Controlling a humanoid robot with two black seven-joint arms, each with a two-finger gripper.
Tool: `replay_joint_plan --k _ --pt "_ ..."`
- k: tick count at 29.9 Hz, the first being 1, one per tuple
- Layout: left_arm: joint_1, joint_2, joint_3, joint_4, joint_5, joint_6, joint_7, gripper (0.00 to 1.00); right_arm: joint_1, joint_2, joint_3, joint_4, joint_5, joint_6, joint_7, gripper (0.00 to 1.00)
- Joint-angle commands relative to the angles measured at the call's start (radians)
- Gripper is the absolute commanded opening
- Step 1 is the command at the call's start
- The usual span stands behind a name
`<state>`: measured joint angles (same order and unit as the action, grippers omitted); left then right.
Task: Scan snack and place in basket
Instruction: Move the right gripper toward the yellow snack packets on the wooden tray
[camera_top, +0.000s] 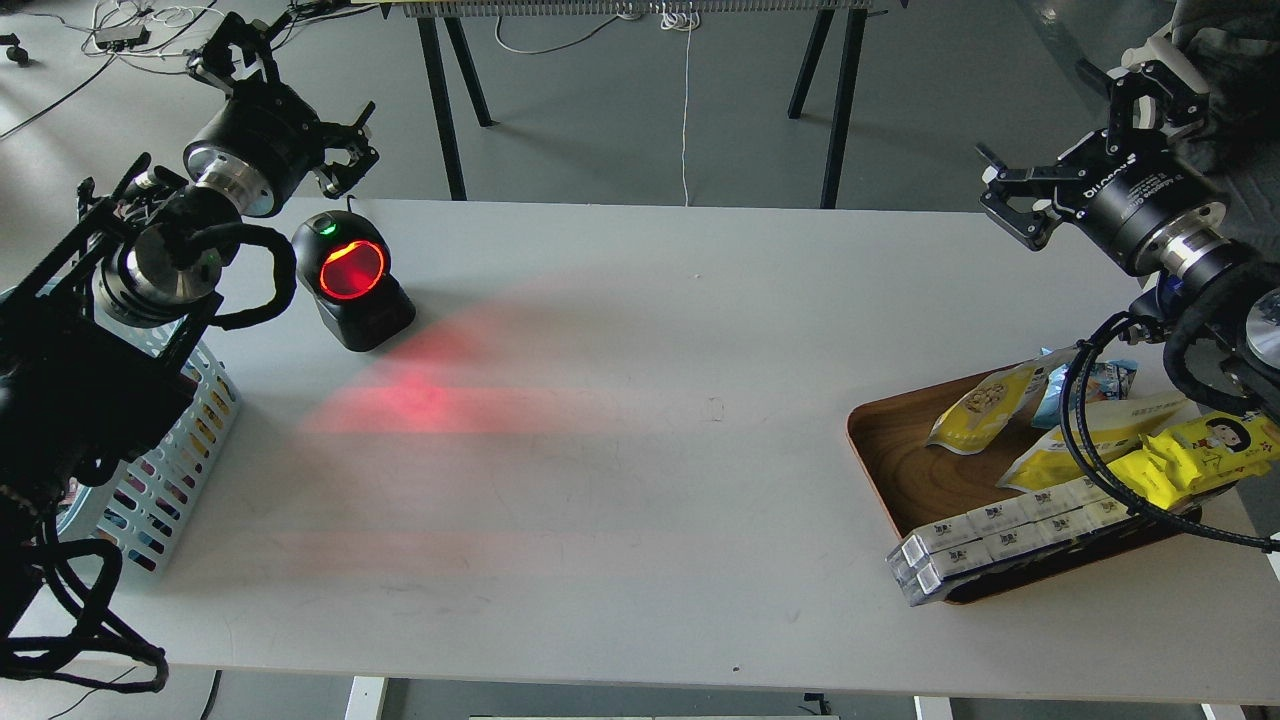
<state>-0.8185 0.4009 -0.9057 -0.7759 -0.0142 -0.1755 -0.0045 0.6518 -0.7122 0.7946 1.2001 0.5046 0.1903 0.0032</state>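
Yellow-and-white, the snack (983, 403) lies on the wooden tray (893, 470) at the tabletop's right edge, untouched. Right gripper (1012, 195) hovers above the far right edge, fingers spread wide, empty; left gripper (345, 150) hangs splayed over the scanner (352, 280) near the far left corner. The basket (190, 440) sits at the left edge. Best to descend squarely and pinch the pouch's free edge. Print is unreadable.
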Motion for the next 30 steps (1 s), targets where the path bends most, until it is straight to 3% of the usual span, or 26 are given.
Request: replay_joint_plan --k 1,16,23,30 --pt "-0.011 0.003 0.007 0.001 0.005 0.014 0.0 1.0 -0.001 -0.001 0.0 -0.001 0.0 0.0 0.0 0.99" --pt "-0.037 0.007 0.007 0.01 0.005 -0.007 0.012 1.0 0.0 -0.003 -0.008 -0.001 0.0 -0.003 0.0 0.99" --pt "-0.037 0.021 0.01 0.01 0.005 -0.01 0.014 1.0 0.064 -0.027 -0.118 0.003 0.0 -0.006 -0.003 0.99" --pt "-0.044 0.022 0.007 0.01 0.005 -0.013 0.005 1.0 0.247 -0.09 -0.325 0.018 0.011 -0.006 -0.003 0.99"
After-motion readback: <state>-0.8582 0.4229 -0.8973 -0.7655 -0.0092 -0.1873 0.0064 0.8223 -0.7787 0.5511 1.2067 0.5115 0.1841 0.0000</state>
